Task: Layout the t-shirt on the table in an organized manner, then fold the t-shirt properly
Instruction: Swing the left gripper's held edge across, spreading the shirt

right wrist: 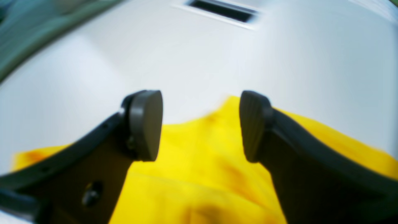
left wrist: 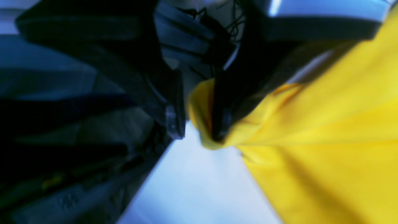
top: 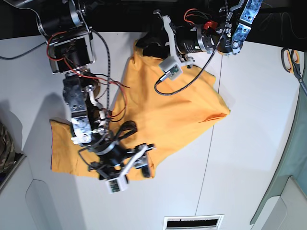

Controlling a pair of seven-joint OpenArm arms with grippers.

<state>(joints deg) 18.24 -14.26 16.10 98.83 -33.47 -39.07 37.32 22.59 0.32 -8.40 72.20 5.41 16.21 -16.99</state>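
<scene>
A: Where's the t-shirt (top: 163, 112) right now?

B: Spread across the middle of the white bench (top: 249, 143), wrinkled, running from the far edge near the left arm down to the near-left, where the right arm sits over it.

A: And the right tool (right wrist: 200, 126)?

B: Released. In the right wrist view both dark pads (right wrist: 146, 124) stand well apart with nothing between them, and the yellow cloth (right wrist: 192, 174) lies below and just behind the tips. A bare stretch of bench (right wrist: 199, 62) shows ahead of the pads, with a dark slot (right wrist: 222, 11) further off.

A: Left tool (left wrist: 199, 124)?

B: Blurry. Its fingers (left wrist: 175, 121) show a gap between them, and a bunch of the shirt (left wrist: 311, 140) curls around the other finger. Whether it's gripping that fold or just hooked in it, I can't tell.

A: So the cloth there is touching?

B: Yes, wrapped against that finger, then fanning away over the bench (left wrist: 192, 186).

A: Anything else in the base view?

B: Orange-handled scissors (top: 293, 64) at the right edge, well apart from the shirt, a camouflage cloth (top: 5, 146) at the left edge, and a vent slot (top: 193, 223) in the near bench edge.
</scene>
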